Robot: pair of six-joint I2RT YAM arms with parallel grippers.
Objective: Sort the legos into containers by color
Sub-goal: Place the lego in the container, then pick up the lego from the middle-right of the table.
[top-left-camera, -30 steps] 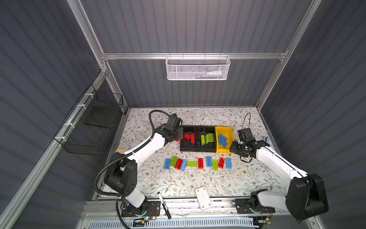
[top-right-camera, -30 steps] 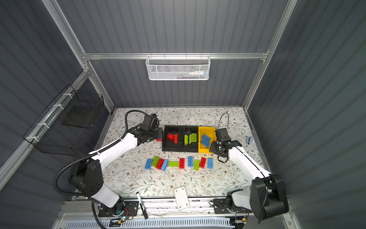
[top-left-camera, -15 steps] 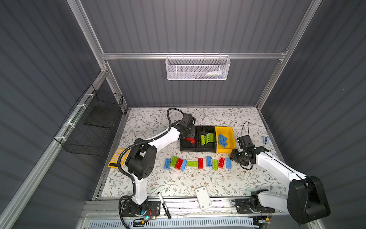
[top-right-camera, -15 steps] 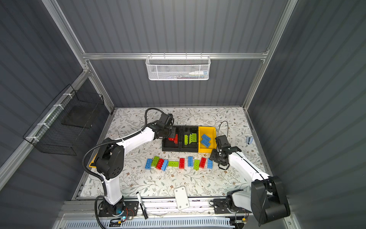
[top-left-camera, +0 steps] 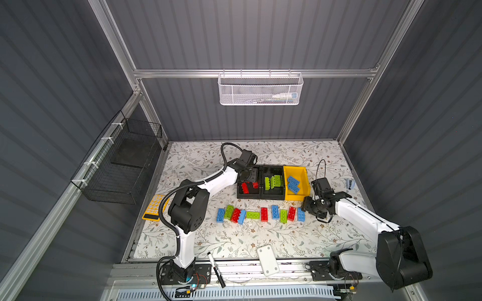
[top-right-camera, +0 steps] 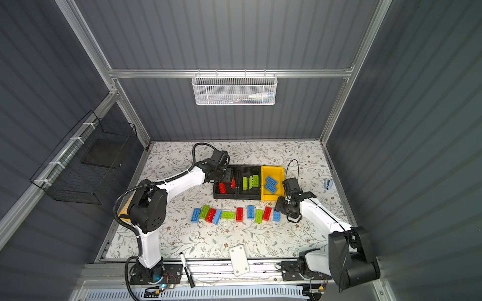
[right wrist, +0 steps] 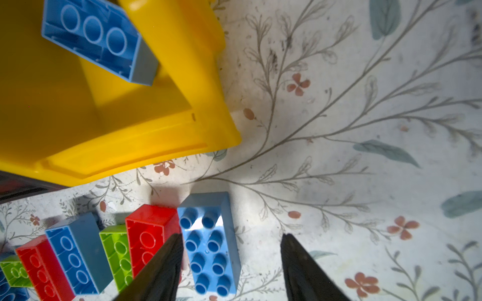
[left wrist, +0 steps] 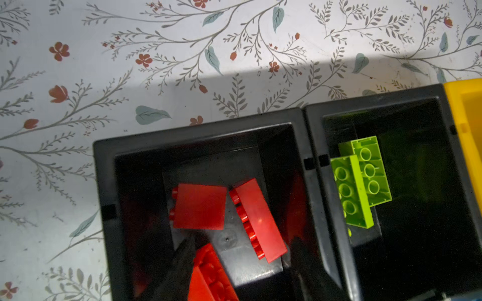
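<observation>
Ten glossy studded legos [top-left-camera: 264, 214] in red, lime and light blue line the table [top-left-camera: 260, 235] at 6 o'clock of the containers [top-left-camera: 272, 197]. The left claw [left wrist: 243, 241] gapes empty over the red-filled black bin [left wrist: 104, 182]. The right claw [right wrist: 232, 235] stands wide over the blue brick [right wrist: 211, 242] at the row's 3 o'clock end.

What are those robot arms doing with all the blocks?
They're sorting toy bricks by color. The left gripper hangs open over the black bin of red bricks. The right gripper is open over a blue brick on the table. Green bricks lie in the middle bin, blue ones in the yellow bin.
</observation>
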